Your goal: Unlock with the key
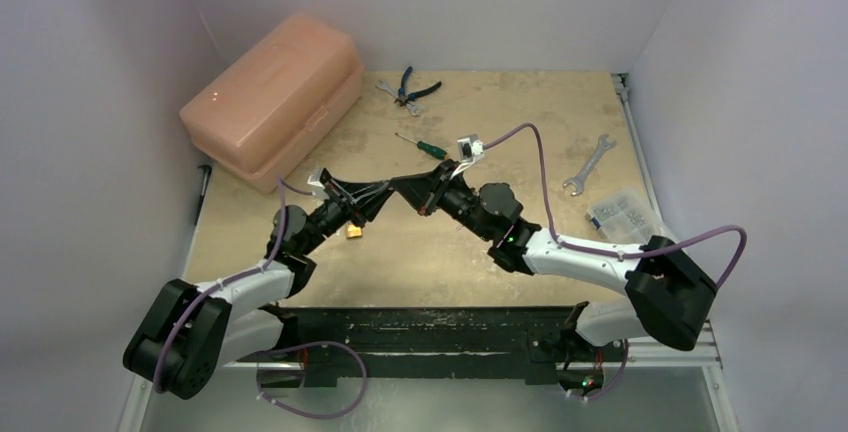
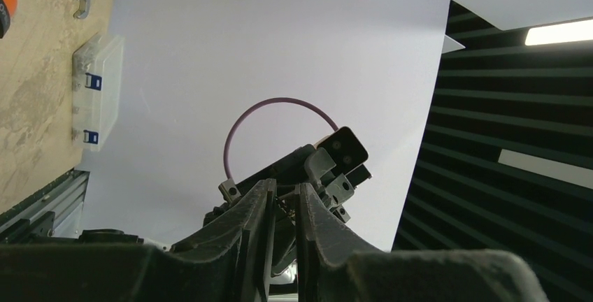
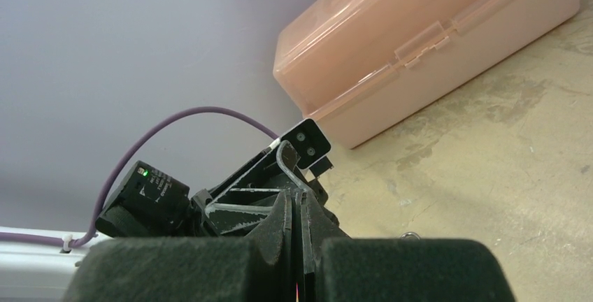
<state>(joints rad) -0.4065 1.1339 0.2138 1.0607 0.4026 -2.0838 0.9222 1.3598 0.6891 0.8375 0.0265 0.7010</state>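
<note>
Both arms are reaching well above the middle of the table [image 1: 520,122] with elbows bent, the left gripper [image 1: 380,194] and right gripper [image 1: 408,190] meeting tip to tip. The right fingers are pressing together; whether they are holding a key or lock part I cannot tell. The left fingers [image 2: 255,211] are sitting a narrow slit apart; whether they are pinching anything I cannot tell.

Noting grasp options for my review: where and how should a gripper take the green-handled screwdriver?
The screwdriver lies flat on the table. It is probably best to come from straight above and close across its green handle, the thickest part; the thin shaft offers little to hold.
</note>
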